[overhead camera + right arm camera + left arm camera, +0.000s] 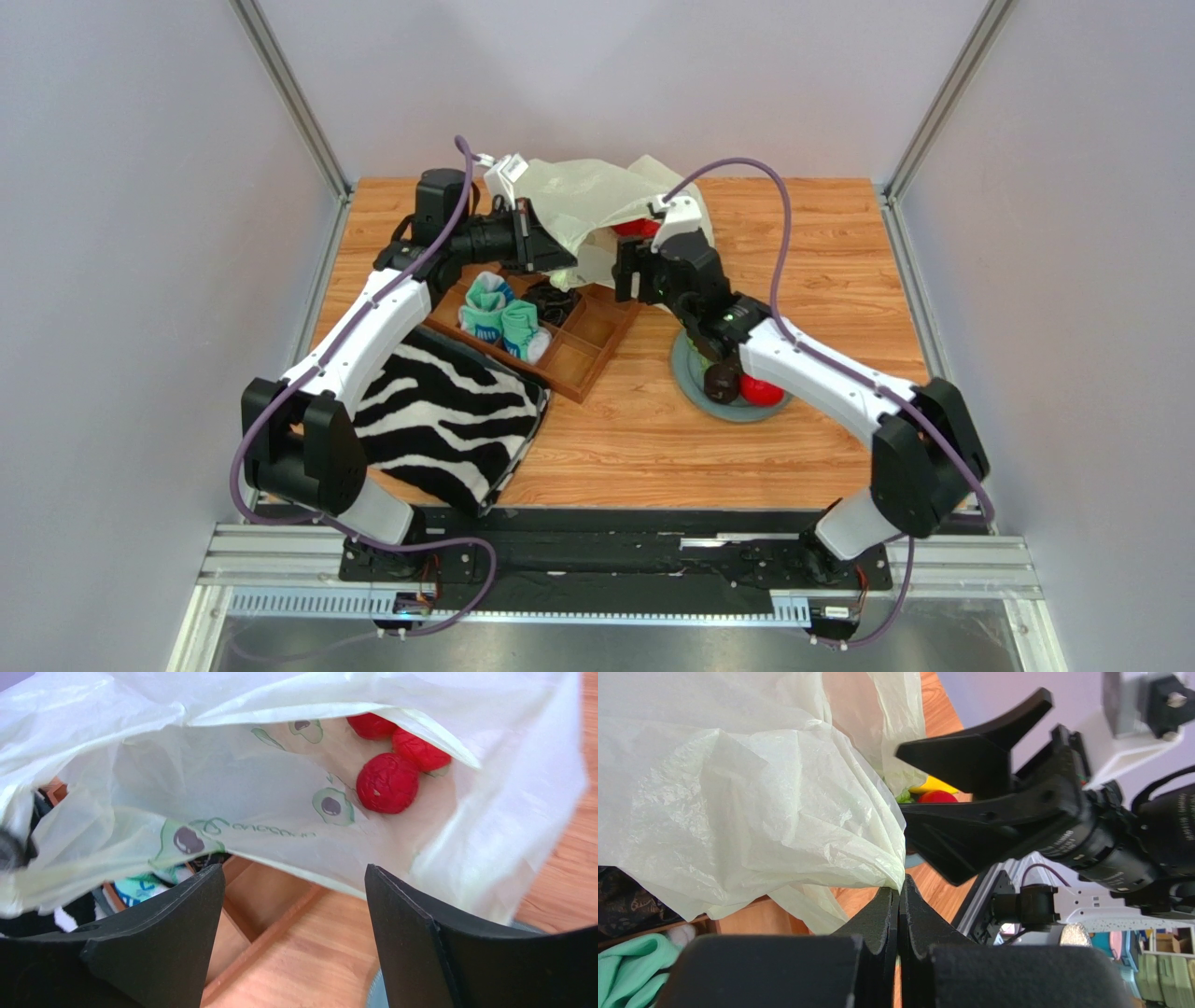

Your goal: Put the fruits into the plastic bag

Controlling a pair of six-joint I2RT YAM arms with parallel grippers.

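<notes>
Bag (231,777) mouth wide before right gripper (295,873)

The bag (231,777) gaped open just beyond the right gripper (291,875); the tray (263,903) crowded the space beneath its mouth.

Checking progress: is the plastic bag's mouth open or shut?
Open. The pale cream, avocado-printed plastic bag gapes in the right wrist view, red round toy fruits visible inside; the shut left gripper pinches its edge.
</notes>
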